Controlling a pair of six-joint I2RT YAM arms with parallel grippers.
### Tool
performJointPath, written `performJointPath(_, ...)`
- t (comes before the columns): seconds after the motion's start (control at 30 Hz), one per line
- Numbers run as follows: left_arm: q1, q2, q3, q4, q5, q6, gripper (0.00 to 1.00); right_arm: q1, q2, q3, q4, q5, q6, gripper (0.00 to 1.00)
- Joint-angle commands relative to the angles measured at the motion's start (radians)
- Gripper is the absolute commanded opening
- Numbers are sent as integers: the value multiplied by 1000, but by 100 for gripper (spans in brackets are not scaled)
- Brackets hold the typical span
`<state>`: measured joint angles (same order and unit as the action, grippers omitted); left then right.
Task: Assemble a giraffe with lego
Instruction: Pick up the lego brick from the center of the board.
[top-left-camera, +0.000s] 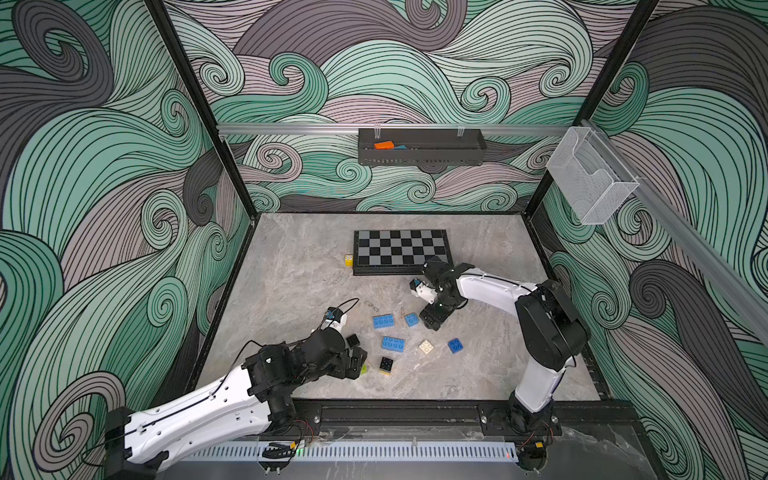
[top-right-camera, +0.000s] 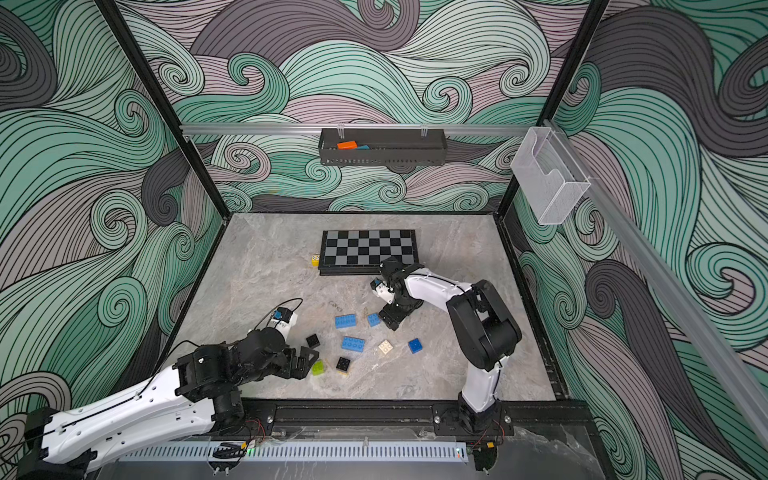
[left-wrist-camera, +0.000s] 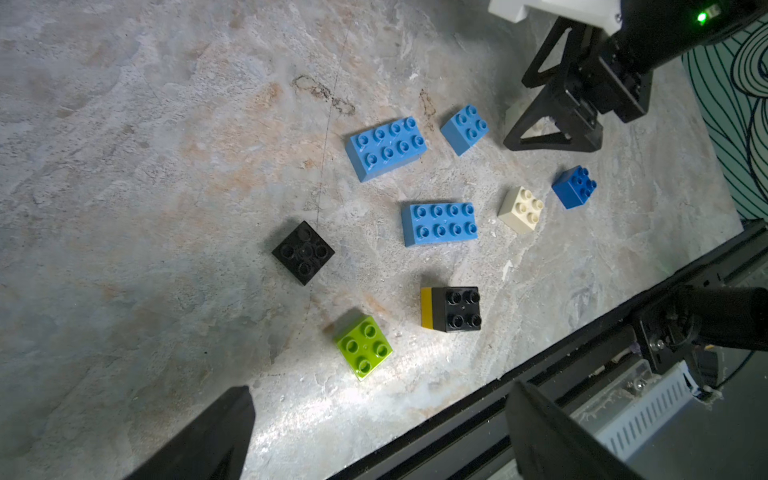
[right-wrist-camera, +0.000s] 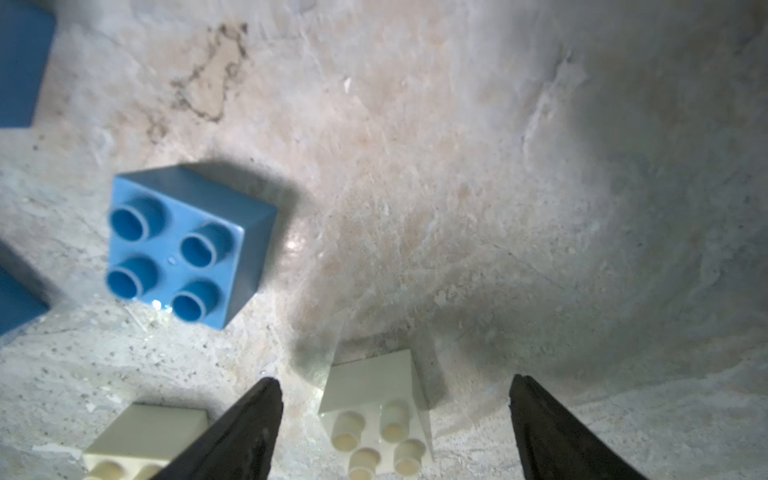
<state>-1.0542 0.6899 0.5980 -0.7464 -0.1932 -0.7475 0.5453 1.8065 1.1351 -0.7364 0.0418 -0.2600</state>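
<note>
No text, label, brand or number could be read in any view. The small yellow brick (top-left-camera: 348, 260), just beside the chessboard (top-left-camera: 401, 247), showed only dark dots, and they were too small to count. On the table (left-wrist-camera: 145, 187) there were thin dark scribbled marks (left-wrist-camera: 328, 97) near the long blue brick (left-wrist-camera: 386, 147). They formed no letters or figures that could be read.
</note>
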Motion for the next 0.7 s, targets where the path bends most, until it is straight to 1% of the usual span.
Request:
performJointPath(0.0,3,53,79,-74,29,79,99,-5,6,-2,15,-27,-16,81)
performJointPath(0.07,-4,106,137,-130,15,105,99,-5,1,-8,15,-38,-15,78)
performJointPath(0.2,-16,200,219,-140,12,137,99,2,-13,-26,14,-49,-14,68)
performJointPath(0.27,-16,206,233,-115,13,147,99,2,-24,-34,15,-52,-11,67)
performJointPath(0.37,-16,200,220,-81,30,166,99,7,-50,-52,16,-52,-9,68)
performJointPath(0.5,-16,182,183,-97,49,150,99,10,-87,-85,38,-54,-16,68)
performJointPath(0.67,-17,112,119,-68,45,120,99,20,-61,-69,34,-54,-16,64)
